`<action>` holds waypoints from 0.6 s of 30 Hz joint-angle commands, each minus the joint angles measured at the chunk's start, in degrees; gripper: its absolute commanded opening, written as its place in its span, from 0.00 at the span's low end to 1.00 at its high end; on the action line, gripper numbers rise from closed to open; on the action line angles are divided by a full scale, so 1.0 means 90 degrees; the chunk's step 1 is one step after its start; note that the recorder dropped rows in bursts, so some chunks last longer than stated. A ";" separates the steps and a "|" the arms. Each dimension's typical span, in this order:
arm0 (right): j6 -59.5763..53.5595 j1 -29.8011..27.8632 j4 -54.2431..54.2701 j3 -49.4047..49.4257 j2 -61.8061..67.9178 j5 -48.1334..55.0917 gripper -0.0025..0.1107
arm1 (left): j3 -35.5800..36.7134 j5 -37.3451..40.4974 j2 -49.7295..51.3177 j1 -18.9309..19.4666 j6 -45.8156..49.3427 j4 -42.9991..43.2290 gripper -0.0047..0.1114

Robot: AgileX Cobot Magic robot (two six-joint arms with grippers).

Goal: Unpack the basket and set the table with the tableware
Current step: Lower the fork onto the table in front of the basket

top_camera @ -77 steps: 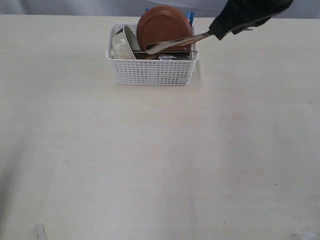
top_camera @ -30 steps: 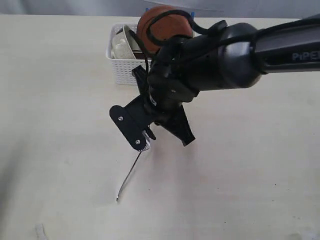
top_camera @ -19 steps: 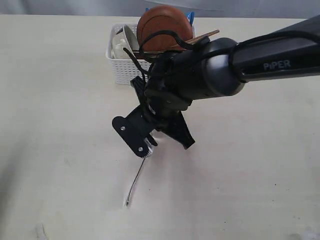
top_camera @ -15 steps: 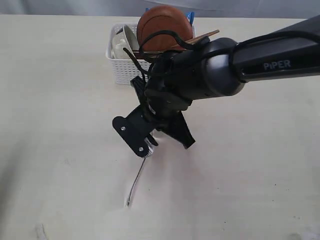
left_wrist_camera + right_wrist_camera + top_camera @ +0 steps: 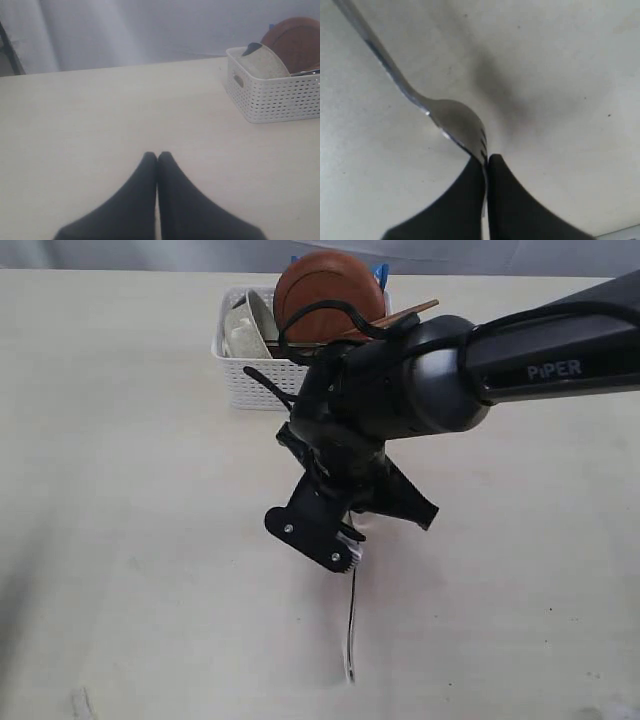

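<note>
My right gripper (image 5: 350, 558) (image 5: 485, 161) is shut on the tines of a steel fork (image 5: 351, 625) (image 5: 445, 116). The fork's handle slants down to the table (image 5: 150, 540) near the front middle, its end touching or just above the top. The white basket (image 5: 250, 385) (image 5: 272, 97) stands at the back, partly behind the arm, holding the off-white bowl (image 5: 240, 325) (image 5: 262, 60), the round brown plate (image 5: 325, 285) (image 5: 295, 40) and wooden chopsticks (image 5: 415, 310). My left gripper (image 5: 157, 157) is shut and empty, hovering over bare table well short of the basket; it does not show in the exterior view.
A blue packet edge (image 5: 380, 273) peeks out behind the plate. The right arm (image 5: 480, 370) stretches from the right edge across the middle of the table. A grey curtain (image 5: 125, 30) hangs beyond the far table edge.
The right gripper has swung the fork rightward; its handle end now points at the front middle instead of front left. Earlier, it carried the fork out of the basket.
</note>
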 commanded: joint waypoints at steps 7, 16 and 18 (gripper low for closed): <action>-0.0233 0.0003 -0.0586 0.0019 -0.0001 0.0030 0.02 | 0.0011 -0.0063 -0.0022 -0.0040 0.0003 -0.0029 0.04; 0.0228 0.0003 -0.1142 0.0019 -0.0001 0.0093 0.02 | 0.0011 -0.0063 -0.0022 -0.0040 0.0003 -0.0029 0.04; 0.0378 0.0003 -0.1029 0.0019 -0.0001 -0.0049 0.02 | 0.0011 -0.0063 -0.0022 -0.0040 0.0003 -0.0029 0.04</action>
